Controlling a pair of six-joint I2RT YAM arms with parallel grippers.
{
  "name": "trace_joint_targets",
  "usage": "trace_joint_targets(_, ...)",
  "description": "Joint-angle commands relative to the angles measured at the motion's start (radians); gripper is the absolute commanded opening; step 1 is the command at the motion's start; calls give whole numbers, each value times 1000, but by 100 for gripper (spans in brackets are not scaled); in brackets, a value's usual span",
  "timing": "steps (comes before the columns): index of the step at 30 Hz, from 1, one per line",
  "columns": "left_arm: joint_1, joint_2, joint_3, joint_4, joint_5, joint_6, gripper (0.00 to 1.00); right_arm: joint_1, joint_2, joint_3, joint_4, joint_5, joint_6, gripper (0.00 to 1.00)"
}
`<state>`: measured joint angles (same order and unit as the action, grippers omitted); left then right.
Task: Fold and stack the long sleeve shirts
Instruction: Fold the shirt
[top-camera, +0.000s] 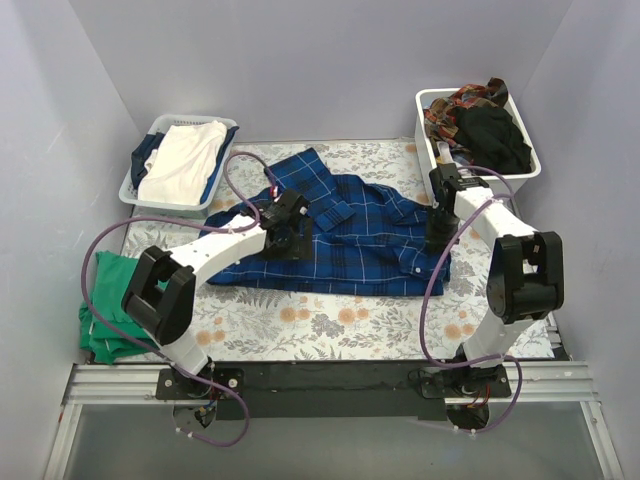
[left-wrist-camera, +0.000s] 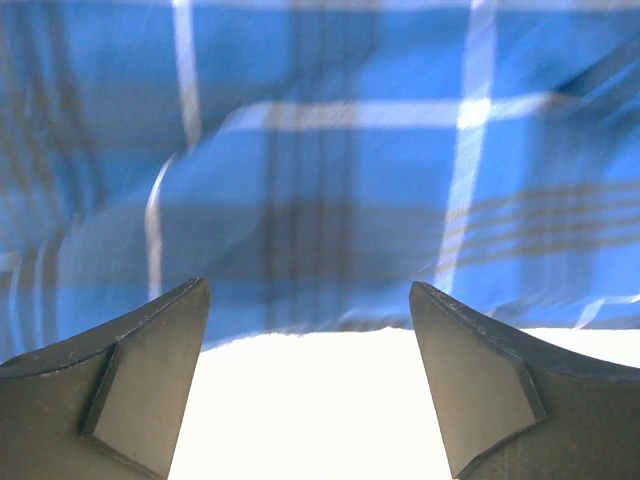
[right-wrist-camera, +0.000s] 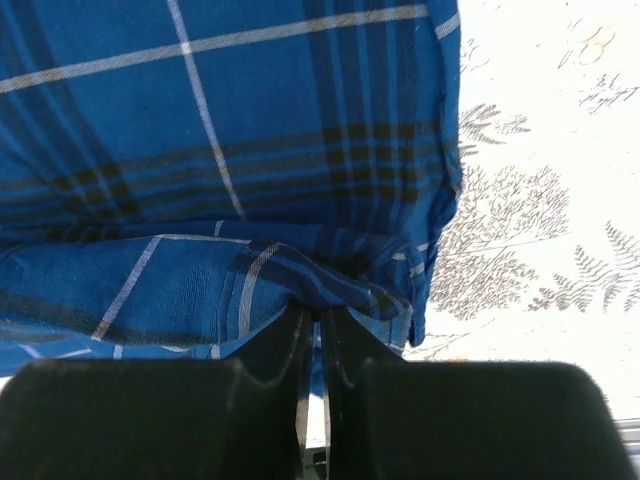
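We judge the task to be early in its first visible fold. The plaid shirt (top-camera: 350, 235) lies across the middle of the desk (top-camera: 330, 325), wide and rumpled, with cloth doubled over near its upper left. It is not yet a compact packet. The left gripper (left-wrist-camera: 308, 290) hangs over the shirt's left-centre with its fingers spread wide and nothing between them. At the shirt's right edge the right gripper (right-wrist-camera: 318, 312) has its fingers nearly pressed together, pinching a raised fold of the shirt. The basket (top-camera: 530, 165) at upper right holds a heap of dark garments, likely waiting. We cannot tell whether the white and blue cloth in the upper-left basket (top-camera: 135, 185) is finished work.
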<state>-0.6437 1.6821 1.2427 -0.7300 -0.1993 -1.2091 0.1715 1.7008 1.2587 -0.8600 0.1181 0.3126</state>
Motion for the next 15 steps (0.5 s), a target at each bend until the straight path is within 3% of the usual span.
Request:
trace_joint_targets(1,26,-87,-110,-31,-25,-66,81,-21,19,51,1,40,-33,16)
trace_joint_targets(6,47,-64,-143,-61,-54,-112,79,-35,13,74,30,41,-35,36)
trace_joint_targets(15,124,-25,-175,-98,-69,-147,75,20,-82,191,101,-11,-75,38)
